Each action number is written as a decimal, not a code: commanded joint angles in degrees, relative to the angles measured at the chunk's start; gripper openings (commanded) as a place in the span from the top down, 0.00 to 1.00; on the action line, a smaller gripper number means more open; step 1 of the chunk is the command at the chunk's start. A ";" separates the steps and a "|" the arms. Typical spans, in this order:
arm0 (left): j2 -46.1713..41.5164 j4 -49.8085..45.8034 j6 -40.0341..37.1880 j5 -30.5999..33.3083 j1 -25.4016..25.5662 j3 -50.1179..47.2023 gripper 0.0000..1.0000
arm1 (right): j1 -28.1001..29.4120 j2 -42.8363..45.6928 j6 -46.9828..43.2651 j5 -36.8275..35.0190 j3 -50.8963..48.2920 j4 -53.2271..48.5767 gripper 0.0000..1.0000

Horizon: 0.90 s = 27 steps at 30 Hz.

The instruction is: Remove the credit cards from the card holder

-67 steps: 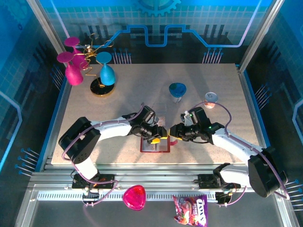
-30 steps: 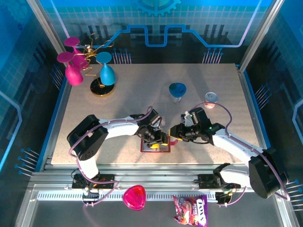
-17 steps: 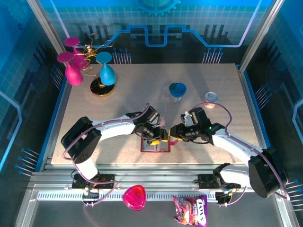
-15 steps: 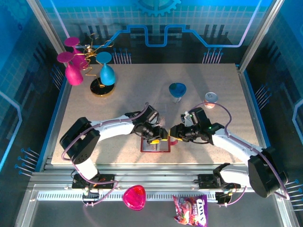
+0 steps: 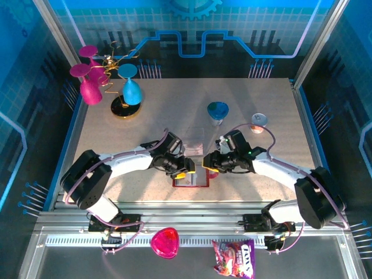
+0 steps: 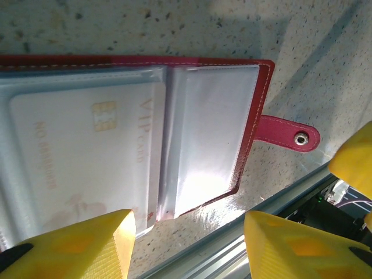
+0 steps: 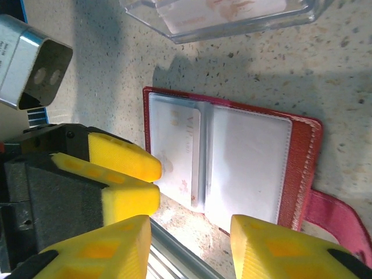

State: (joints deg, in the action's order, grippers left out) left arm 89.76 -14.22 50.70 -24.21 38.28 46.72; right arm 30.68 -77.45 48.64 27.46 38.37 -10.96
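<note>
Arms from both sides meet over the near middle of the table (image 5: 145, 125), with the left gripper (image 5: 185, 170) and the right gripper (image 5: 207, 164) just beside each other above the card holder (image 5: 190, 180). At the far left corner a gold wire rack (image 5: 119, 109) carries two magenta goblets (image 5: 88, 87) and a blue goblet (image 5: 132, 90). Off the table, on the near ledge, lie a candy bag (image 5: 233, 259) and a pink rounded thing (image 5: 165, 242).

A clear plastic stand (image 5: 196, 142) sits just beyond the card holder, with a pale card (image 7: 215, 9) inside it. Farther right are a blue cup (image 5: 218, 110) and a small can (image 5: 258, 120).

The card holder lies open and flat by the table's near edge, its snap tab (image 6: 288, 132) sticking out to the right. A VIP card (image 6: 75, 157) sits in its left clear pocket. Both grippers' jaws stand apart with nothing between them. The left gripper's yellow fingers (image 7: 125, 160) hang over the wallet's left edge.

The tabletop is speckled beige, and a metal rail (image 5: 192, 218) runs along its near side. The blue walls carry circuit-line patterns.
</note>
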 commanded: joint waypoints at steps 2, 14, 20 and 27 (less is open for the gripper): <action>-3.23 1.59 1.14 0.45 -1.26 -3.11 0.48 | 2.54 -3.22 1.27 0.50 2.73 2.05 0.60; -6.09 5.34 3.00 -0.17 -3.40 -8.24 0.55 | 7.51 -11.06 3.51 0.49 5.11 6.20 0.65; -6.17 7.10 3.72 -0.71 -4.05 -9.36 0.65 | 8.75 -13.85 4.12 0.62 5.97 7.50 0.66; -5.67 8.45 3.88 -1.27 -4.35 -9.98 0.74 | 9.92 -16.61 4.87 0.92 7.05 8.92 0.68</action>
State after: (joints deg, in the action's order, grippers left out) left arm 84.75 -6.92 54.08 -24.29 34.54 37.52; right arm 39.55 -92.86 52.73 27.49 43.79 -3.44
